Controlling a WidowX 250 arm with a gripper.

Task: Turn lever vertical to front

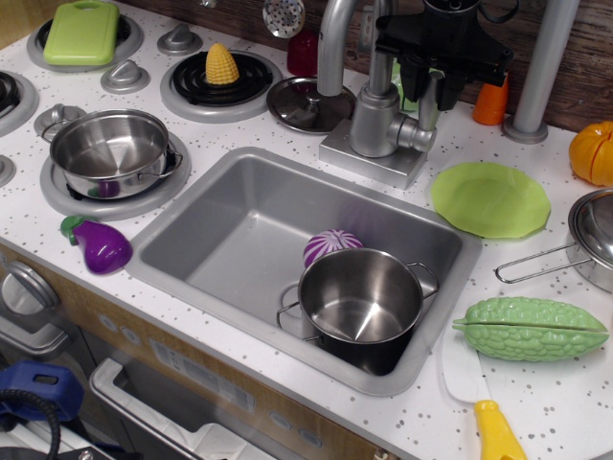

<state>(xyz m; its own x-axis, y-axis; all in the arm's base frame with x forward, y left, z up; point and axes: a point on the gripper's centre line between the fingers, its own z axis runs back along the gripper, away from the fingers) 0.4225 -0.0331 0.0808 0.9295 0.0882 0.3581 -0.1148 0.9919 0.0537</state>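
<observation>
The lever (428, 105) is a short silver-grey paddle on the right side of the faucet body (375, 120), and it stands upright. My black gripper (427, 88) hangs over it from above at the back of the counter. One finger is on each side of the paddle's upper part, and the jaws look slightly apart. The paddle's tip is hidden between the fingers. The tall curved spout (330, 48) rises to the left of the gripper.
A sink (220, 220) in front of the faucet holds a steel pot (359, 302) and a purple onion (330, 244). A green plate (490, 198), an orange carrot (491, 96) and a grey post (536, 67) are to the right. A lid (306, 103) lies to the left.
</observation>
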